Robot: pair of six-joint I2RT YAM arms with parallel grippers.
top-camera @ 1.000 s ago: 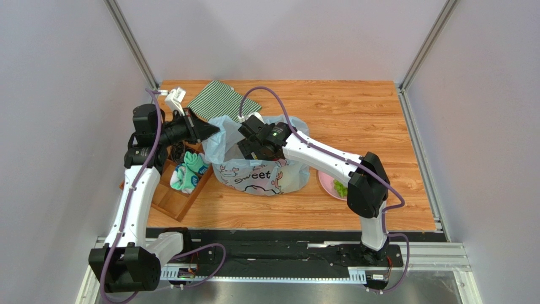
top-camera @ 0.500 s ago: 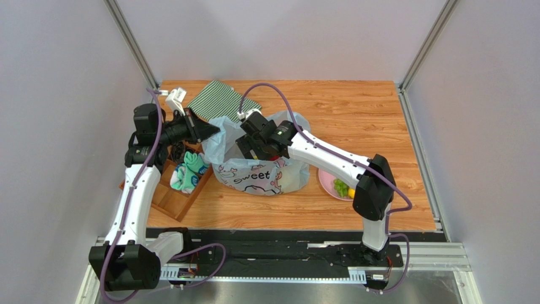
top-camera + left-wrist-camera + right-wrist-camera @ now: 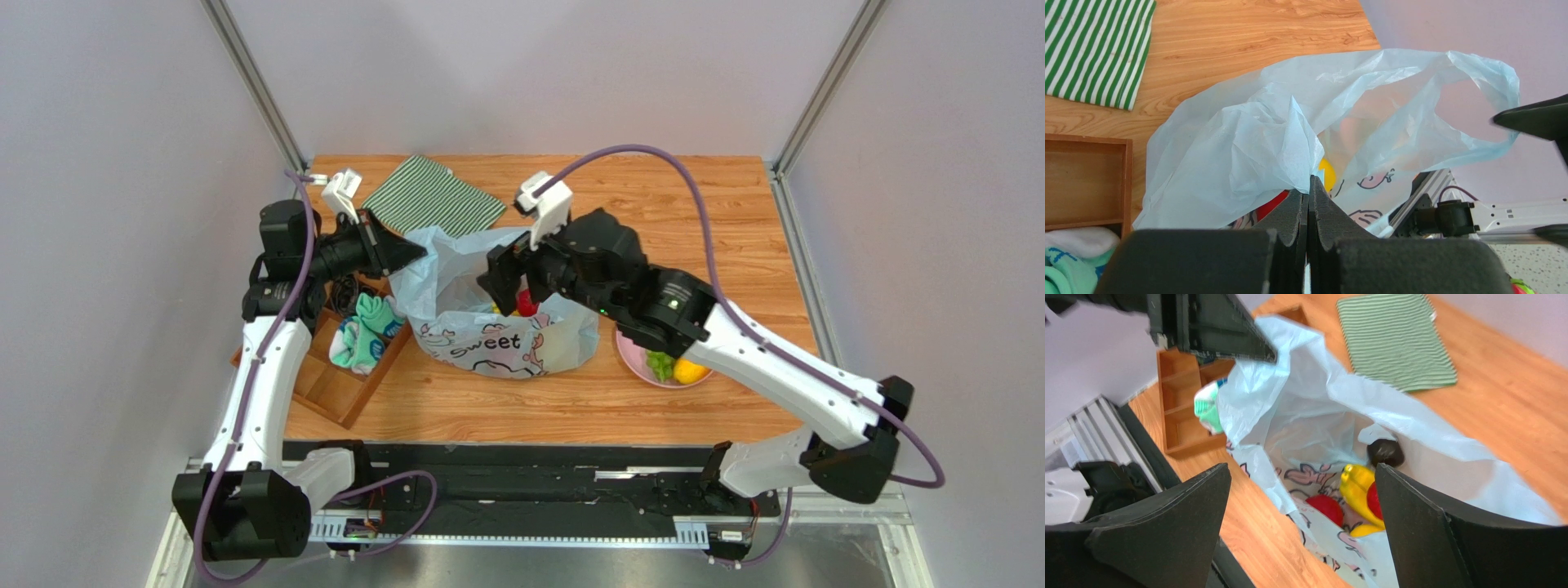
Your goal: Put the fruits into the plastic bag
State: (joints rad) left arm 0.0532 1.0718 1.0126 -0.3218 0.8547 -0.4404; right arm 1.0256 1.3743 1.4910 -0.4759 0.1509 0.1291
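Left gripper point(image 3: 1309, 187) pinches the plastic bag point(image 3: 1229, 141) by its rim, while the right gripper point(image 3: 1301, 473) hovers wide open and empty above the fruits point(image 3: 1356, 489) inside.

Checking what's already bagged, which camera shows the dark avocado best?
Right wrist: it looks straight into the plastic bag, avocado in plain sight. Left wrist and top views don't show it.

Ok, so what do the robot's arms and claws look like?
The left arm and right arm have white links, black joints and purple cables. The left claw and right claw each have two black wedge-shaped fingers.
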